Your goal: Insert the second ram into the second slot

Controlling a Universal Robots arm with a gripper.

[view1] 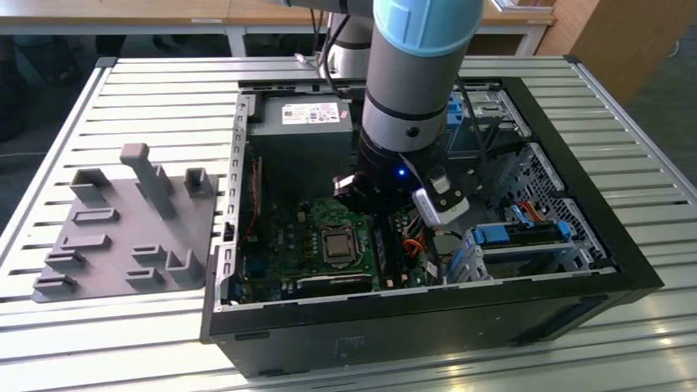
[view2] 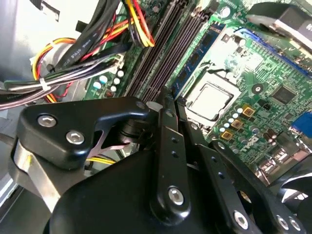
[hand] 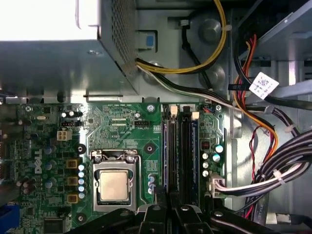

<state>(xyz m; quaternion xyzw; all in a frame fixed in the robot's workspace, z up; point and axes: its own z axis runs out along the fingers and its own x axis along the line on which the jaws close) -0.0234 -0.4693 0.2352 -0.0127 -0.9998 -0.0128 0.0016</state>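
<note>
Second ram (hand: 167,156): dark-blue stick seen edge-on in the slot row just beside the processor socket (hand: 114,185), in the slot on the socket's side. It is lined up with the pincer (hand: 169,202), which is parked over the middle of that slot. How deep the stick is seated cannot be told. Pincer state cannot be told either, since the tips are masked by its own black linkage (view2: 161,161).

Surface/room: the open computer case (view1: 436,327) around the socket is laid flat on a slatted metal tabletop (view1: 142,90). A grey fixture plate (view1: 120,229) with upright pegs is set well apart from the socket, toward the exterior view's left. Pale desks (view1: 218,24) and a wooden panel (view1: 621,33) are seen behind.

View differences:
- The exterior view gives the arm (view1: 419,73) coming down into the case just beside the socket, plus the tabletop and plate.
- The first wrist view adds the power supply (hand: 48,63) beyond the socket and a tagged cable bundle (hand: 273,170) past the slot row.
- The second wrist view gives the stick's flat face at a slant, right beside the socket.
</note>
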